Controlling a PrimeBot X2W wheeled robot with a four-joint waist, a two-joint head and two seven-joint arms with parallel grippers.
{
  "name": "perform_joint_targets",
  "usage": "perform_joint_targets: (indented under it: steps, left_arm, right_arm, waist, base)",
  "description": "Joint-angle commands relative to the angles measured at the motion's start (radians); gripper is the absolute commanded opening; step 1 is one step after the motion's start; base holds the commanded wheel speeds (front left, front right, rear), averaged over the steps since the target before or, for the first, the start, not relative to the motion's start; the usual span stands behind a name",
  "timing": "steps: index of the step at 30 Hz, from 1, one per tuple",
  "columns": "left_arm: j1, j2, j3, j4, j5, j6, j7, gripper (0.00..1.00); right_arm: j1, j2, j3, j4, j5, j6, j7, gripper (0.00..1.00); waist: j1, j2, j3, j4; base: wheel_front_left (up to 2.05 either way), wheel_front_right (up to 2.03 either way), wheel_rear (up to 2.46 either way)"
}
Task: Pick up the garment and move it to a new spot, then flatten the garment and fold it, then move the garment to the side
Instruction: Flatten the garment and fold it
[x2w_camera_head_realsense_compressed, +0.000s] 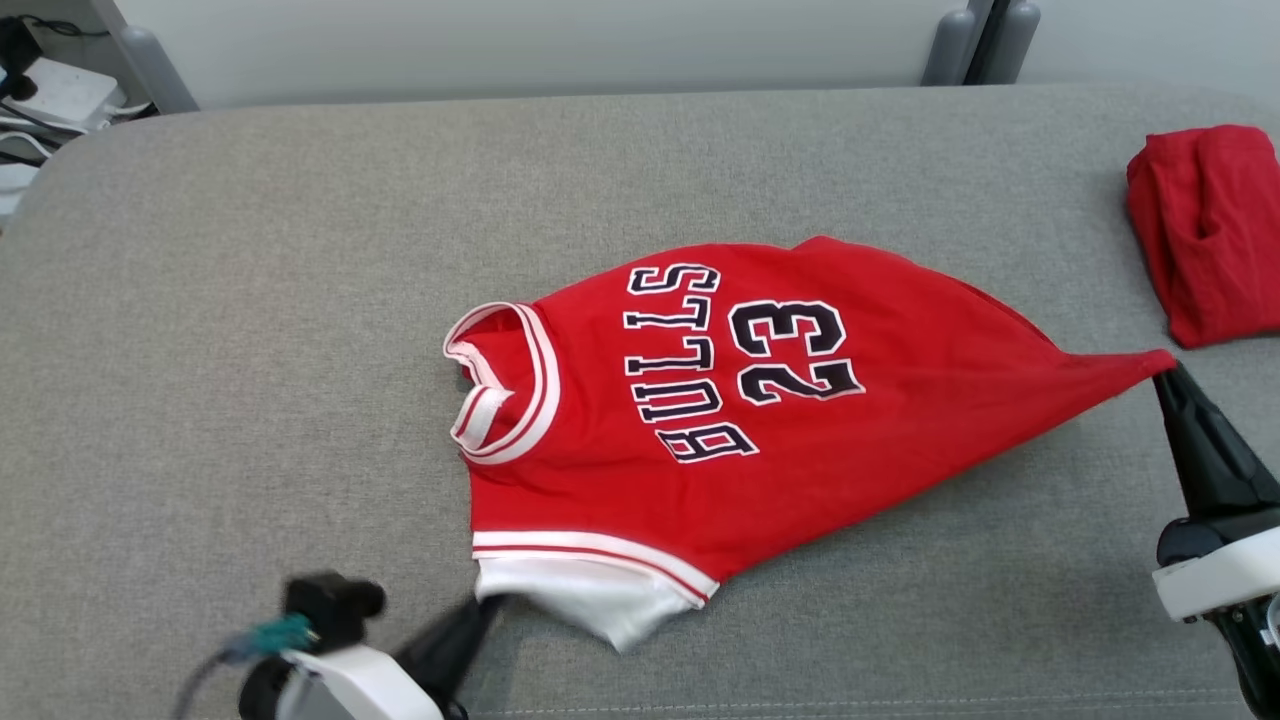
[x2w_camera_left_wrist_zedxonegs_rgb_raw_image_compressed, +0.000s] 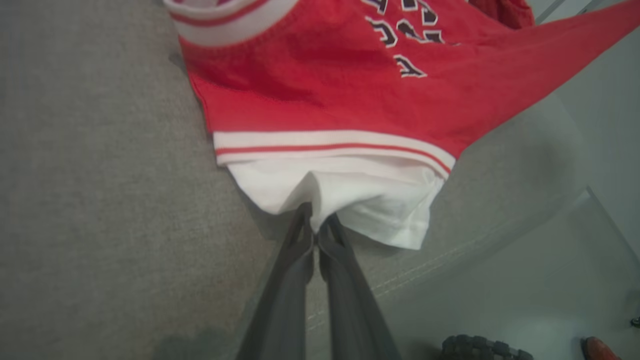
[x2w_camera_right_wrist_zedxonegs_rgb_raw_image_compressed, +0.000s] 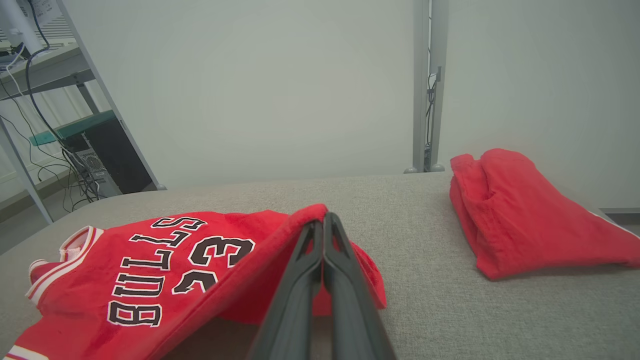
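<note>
The garment (x2w_camera_head_realsense_compressed: 700, 400) is a red jersey with "BULLS 23" lettering, white-trimmed collar and a white sleeve, lying on the grey padded surface (x2w_camera_head_realsense_compressed: 250, 300). My left gripper (x2w_camera_head_realsense_compressed: 487, 601) is shut on the white sleeve edge at the jersey's near side; in the left wrist view the garment (x2w_camera_left_wrist_zedxonegs_rgb_raw_image_compressed: 350, 100) spreads above my left gripper (x2w_camera_left_wrist_zedxonegs_rgb_raw_image_compressed: 315, 222), which pinches the white cloth. My right gripper (x2w_camera_head_realsense_compressed: 1165, 370) is shut on the hem corner and pulls it into a taut point to the right. In the right wrist view my right gripper (x2w_camera_right_wrist_zedxonegs_rgb_raw_image_compressed: 322, 220) grips the red edge of the garment (x2w_camera_right_wrist_zedxonegs_rgb_raw_image_compressed: 150, 270).
A folded red cloth (x2w_camera_head_realsense_compressed: 1210, 230) lies at the far right of the surface, also the red cloth (x2w_camera_right_wrist_zedxonegs_rgb_raw_image_compressed: 525, 215) in the right wrist view. A metal post (x2w_camera_right_wrist_zedxonegs_rgb_raw_image_compressed: 425, 85) stands behind. A shelf with cables (x2w_camera_right_wrist_zedxonegs_rgb_raw_image_compressed: 60, 125) is to the left.
</note>
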Motion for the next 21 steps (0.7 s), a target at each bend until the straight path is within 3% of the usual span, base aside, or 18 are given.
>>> perform_joint_targets:
  steps: [1,7,14,18,21]
  left_arm:
    - [-0.034,0.033,0.059,-0.056,-0.019,-0.006,-0.017,0.00]
    - [-0.131,0.135,0.245,-0.340,-0.084,0.012,-0.050,0.00]
    - [-0.284,0.110,0.350,-0.502,-0.280,0.009,-0.010,0.00]
    - [-0.320,0.095,0.403,-0.664,-0.365,0.063,0.015,0.00]
    - [-0.341,0.052,0.437,-0.803,-0.525,0.106,0.051,0.00]
  right_arm:
    - [-0.010,-0.033,0.000,-0.035,0.010,0.000,-0.013,0.00]
    - [-0.062,-0.071,-0.030,-0.093,0.031,0.000,-0.013,0.00]
    - [-0.155,-0.098,-0.075,-0.151,0.061,0.000,-0.013,0.00]
    - [-0.126,-0.129,-0.169,-0.264,0.075,0.000,-0.013,0.00]
    - [-0.083,-0.158,-0.277,-0.382,0.069,0.000,-0.012,0.00]
  waist:
    - [0.0000,0.0000,-0.010,0.004]
    - [0.0000,0.0000,-0.062,0.010]
    - [0.0000,0.0000,-0.143,-0.015]
    - [0.0000,0.0000,-0.162,-0.028]
    - [0.0000,0.0000,-0.170,-0.037]
  base:
    - [0.00,0.00,0.00]
    - [0.00,0.00,0.00]
    - [0.00,0.00,0.00]
    - [0.00,0.00,0.00]
    - [0.00,0.00,0.00]
